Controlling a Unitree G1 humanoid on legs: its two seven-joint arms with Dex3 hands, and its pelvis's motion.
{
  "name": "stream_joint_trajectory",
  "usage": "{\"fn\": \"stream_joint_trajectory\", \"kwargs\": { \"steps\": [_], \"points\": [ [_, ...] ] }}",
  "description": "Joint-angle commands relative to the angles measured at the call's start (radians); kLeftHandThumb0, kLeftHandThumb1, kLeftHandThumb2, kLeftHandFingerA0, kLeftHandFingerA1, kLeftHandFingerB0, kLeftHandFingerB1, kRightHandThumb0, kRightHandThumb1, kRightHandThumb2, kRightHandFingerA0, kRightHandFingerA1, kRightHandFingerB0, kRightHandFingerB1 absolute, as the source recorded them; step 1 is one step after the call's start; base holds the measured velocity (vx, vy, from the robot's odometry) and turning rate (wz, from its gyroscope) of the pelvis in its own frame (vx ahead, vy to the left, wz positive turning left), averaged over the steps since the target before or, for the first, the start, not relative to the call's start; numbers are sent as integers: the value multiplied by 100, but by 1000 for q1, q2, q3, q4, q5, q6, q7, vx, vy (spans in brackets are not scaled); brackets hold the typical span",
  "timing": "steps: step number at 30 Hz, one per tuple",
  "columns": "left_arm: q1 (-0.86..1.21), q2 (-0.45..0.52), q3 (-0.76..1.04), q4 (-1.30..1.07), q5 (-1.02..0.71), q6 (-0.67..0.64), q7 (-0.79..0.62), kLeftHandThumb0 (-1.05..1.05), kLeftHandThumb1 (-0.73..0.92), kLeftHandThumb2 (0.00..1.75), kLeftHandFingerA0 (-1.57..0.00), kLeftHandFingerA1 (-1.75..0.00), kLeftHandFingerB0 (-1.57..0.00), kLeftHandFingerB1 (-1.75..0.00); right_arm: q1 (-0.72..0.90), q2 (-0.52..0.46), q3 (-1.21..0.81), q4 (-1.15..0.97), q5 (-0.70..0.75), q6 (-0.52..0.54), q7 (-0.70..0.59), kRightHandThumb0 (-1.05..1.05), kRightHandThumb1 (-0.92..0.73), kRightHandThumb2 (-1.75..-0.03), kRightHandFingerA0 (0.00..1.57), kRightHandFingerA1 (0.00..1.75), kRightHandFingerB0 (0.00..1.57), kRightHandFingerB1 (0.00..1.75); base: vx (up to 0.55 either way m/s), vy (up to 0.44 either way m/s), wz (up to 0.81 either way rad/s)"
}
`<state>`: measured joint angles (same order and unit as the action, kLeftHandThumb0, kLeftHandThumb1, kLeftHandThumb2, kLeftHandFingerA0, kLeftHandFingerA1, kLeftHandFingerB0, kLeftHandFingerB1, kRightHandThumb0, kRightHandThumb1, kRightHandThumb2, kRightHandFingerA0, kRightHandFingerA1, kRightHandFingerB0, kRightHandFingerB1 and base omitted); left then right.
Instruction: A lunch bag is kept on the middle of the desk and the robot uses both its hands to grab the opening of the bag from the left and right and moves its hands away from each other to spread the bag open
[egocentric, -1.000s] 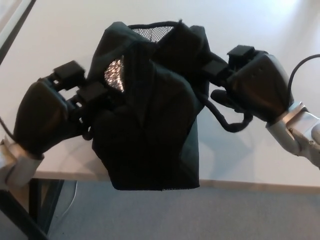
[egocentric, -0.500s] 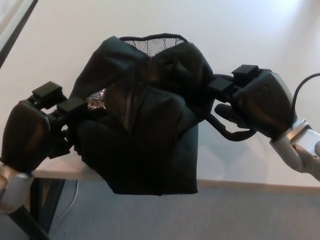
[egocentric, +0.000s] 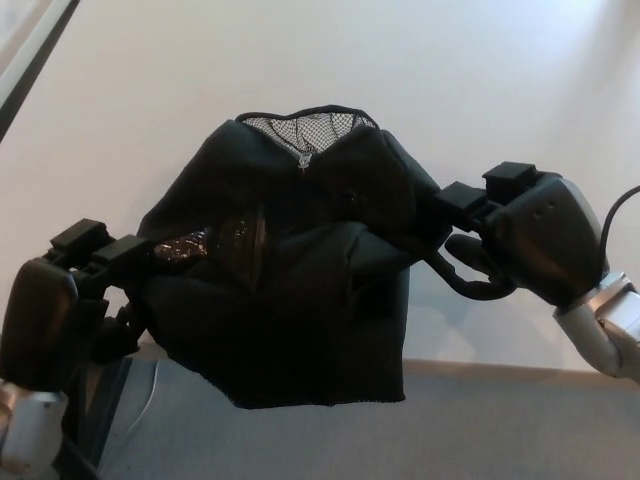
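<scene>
A black fabric lunch bag (egocentric: 290, 300) hangs between my two hands over the near edge of the white desk (egocentric: 320, 90). Its mesh-lined flap (egocentric: 310, 128) stands up at the back, and a strip of silver lining (egocentric: 190, 245) shows through a narrow gap on its left side. My left hand (egocentric: 60, 310) is shut on the bag's left rim, low at the picture's left. My right hand (egocentric: 530, 235) is shut on the right rim, with the bag's black strap (egocentric: 470, 285) looping below its fingers.
The desk's front edge (egocentric: 520, 366) runs under the bag, with grey floor (egocentric: 420, 430) below it. A dark desk frame (egocentric: 30, 70) slants along the upper left. A black cable (egocentric: 620, 205) runs off my right wrist.
Both hands have moved apart, the left one down and outward, the right one a little rightward. The bag has stretched wider and the silver gap has flattened into a thin strip.
</scene>
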<state>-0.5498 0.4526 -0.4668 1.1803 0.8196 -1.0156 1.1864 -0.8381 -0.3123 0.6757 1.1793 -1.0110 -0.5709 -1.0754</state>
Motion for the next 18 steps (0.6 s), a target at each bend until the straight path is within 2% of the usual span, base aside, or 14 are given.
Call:
{"fn": "stream_joint_trajectory", "kwargs": {
  "steps": [1, 3, 6, 8, 9, 12, 13, 14, 16, 17, 18],
  "points": [
    [28, 11, 16, 15, -30, 8, -48, 2, 54, 106, -85, -130, -89, -116, 12, -26, -26, 21, 42, 17, 19, -33, -65, -63, 85, 159, 72, 137, 0, 0, 0],
    [26, 11, 21, 7, -34, 4, -58, 2, 53, 107, -84, -133, -88, -115, 9, -27, -30, 19, 43, 9, 25, -31, -64, -63, 85, 158, 72, 137, 0, 0, 0],
    [24, 15, 19, -5, -22, 6, -45, 3, 52, 107, -87, -126, -89, -115, 9, -22, -37, 26, 44, -4, 14, -32, -64, -63, 86, 159, 72, 138, 0, 0, 0],
    [24, 14, 22, -10, -25, 0, -48, 3, 54, 103, -88, -126, -88, -115, 12, -17, -39, 31, 43, -1, 3, -33, -62, -61, 84, 165, 70, 144, 0, 0, 0],
    [22, 14, 21, -15, -22, -4, -41, 1, 51, 110, -99, -106, -95, -102, 15, -16, -36, 31, 38, 13, 2, -34, -63, -62, 84, 164, 71, 141, 0, 0, 0],
    [11, 14, 16, -25, -10, 13, -35, -1, 49, 109, -98, -105, -93, -99, 17, -21, -34, 22, 37, 22, 28, -35, -62, -62, 86, 159, 76, 136, 0, 0, 0],
    [-4, 17, 10, -33, 4, 24, -24, 1, 46, 108, -88, -119, -91, -105, 11, -23, -36, 16, 40, 17, 30, -34, -61, -61, 86, 160, 75, 136, 0, 0, 0],
    [-19, 20, 4, -40, 19, 34, -9, 1, 46, 108, -88, -119, -91, -105, 5, -23, -38, 10, 42, 14, 34, -34, -61, -61, 86, 160, 75, 136, 0, 0, 0],
    [-52, 24, -6, -55, 38, 48, -2, -2, 54, 93, -86, -109, -89, -100, -19, -25, -38, 0, 37, 15, 21, -34, -58, -60, 84, 159, 70, 137, 0, 0, 0],
    [-66, 25, -9, -60, 40, 52, -11, -1, 56, 87, -86, -99, -90, -93, -31, -25, -37, -4, 34, 22, 17, -33, -58, -60, 83, 159, 67, 138, 0, 0, 0],
    [-75, 25, -10, -63, 39, 52, -22, -1, 56, 87, -86, -99, -90, -93, -39, -26, -38, -9, 34, 25, 16, -33, -58, -60, 83, 159, 67, 138, 0, 0, 0]
  ]
}}
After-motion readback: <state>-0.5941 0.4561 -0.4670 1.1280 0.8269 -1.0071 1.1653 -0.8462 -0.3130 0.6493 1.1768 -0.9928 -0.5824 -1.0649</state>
